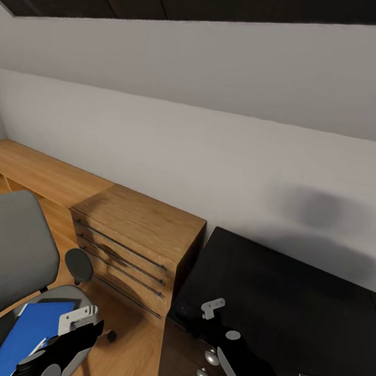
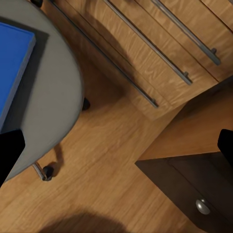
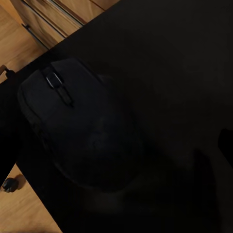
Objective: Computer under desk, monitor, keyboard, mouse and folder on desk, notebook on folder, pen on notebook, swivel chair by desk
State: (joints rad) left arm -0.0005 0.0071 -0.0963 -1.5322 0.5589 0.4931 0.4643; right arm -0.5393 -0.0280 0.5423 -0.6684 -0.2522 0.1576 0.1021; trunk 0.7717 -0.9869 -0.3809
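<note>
Desk [image 1: 292, 300] corner: mouse [image 3: 77, 126] lies under open right claw [image 1: 192, 320].

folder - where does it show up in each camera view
Head view: the folder lies on the swivel chair seat at bottom left, beside the left gripper.
Left wrist view: the folder sits at the upper left edge.
Right wrist view: not in it.
Shared landmark: the wooden dresser with bar handles.
</note>
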